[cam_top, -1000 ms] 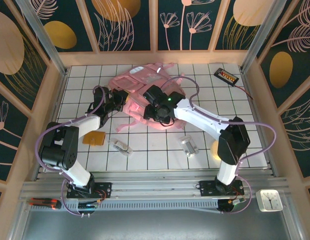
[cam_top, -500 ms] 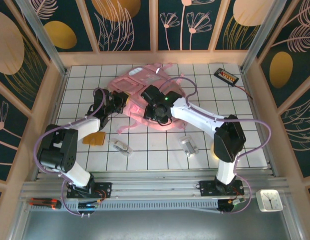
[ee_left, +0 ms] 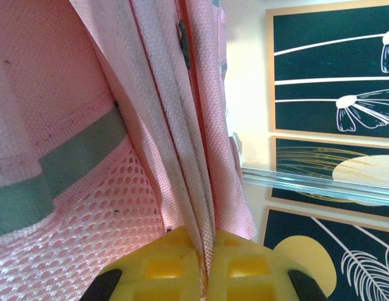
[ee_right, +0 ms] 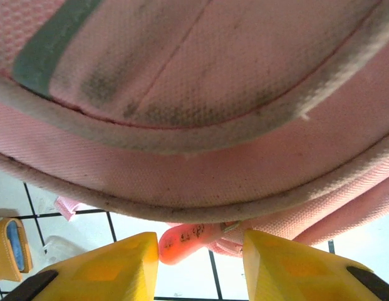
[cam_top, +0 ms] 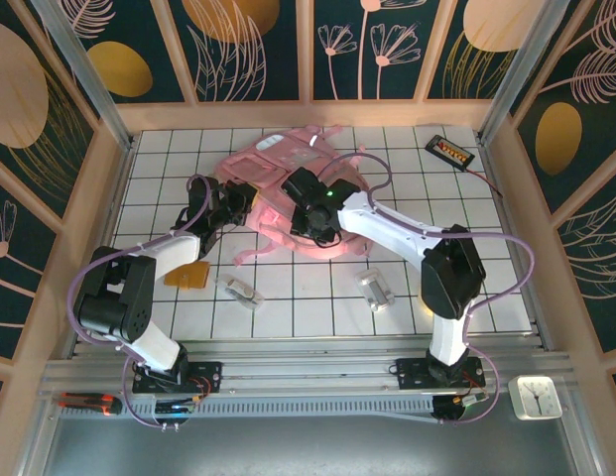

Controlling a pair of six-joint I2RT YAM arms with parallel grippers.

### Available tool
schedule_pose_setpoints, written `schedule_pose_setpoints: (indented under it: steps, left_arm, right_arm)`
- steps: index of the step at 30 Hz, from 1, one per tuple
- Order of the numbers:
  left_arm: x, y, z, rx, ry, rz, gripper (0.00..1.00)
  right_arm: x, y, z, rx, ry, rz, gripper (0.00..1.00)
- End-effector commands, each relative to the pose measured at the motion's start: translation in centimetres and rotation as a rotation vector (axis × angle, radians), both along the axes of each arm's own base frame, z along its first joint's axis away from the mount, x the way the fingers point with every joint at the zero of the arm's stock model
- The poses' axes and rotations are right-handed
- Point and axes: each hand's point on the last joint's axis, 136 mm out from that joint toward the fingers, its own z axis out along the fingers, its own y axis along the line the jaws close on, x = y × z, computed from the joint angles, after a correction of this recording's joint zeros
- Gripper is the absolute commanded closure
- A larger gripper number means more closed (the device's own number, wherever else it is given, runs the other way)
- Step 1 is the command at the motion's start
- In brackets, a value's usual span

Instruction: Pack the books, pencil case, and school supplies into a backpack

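White tiled table (cam_top: 308, 307) carries the work. At its middle the left gripper (ee_left: 203, 266) is clamped tight on a fold of the backpack (ee_left: 88, 94), probably to lift the rim and hold the mouth open. The right gripper (ee_right: 200, 266) sits at the bag's piped edge, fingers partway apart with nothing caught between them. Further out, the orange-brown pad (cam_top: 188, 276) and a silver clip (cam_top: 238, 291) lie on the near tiles, apart from the bag. Those tiles offer free room, while the wooden back wall stands close behind the bag.
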Motion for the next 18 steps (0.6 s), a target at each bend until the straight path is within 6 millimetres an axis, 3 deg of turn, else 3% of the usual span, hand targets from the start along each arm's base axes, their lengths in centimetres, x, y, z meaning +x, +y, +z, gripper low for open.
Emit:
schedule_pose_setpoints:
  steps: [1, 8, 18]
  left_arm:
    - [-0.2, -2.0, 5.2, -0.095, -0.118, -0.05, 1.0]
    - [-0.4, -2.8, 5.3, -0.097, -0.116, -0.071, 1.0]
    - [-0.5, -2.9, 5.1, -0.098, -0.115, -0.072, 1.0]
  right_arm:
    - [0.4, -0.2, -0.6, -0.014, 0.007, -0.023, 0.59]
    - [1.2, -0.8, -1.2, -0.034, 0.0, -0.041, 0.59]
    - [1.3, -2.2, -1.5, -0.054, 0.01, -0.061, 0.88]
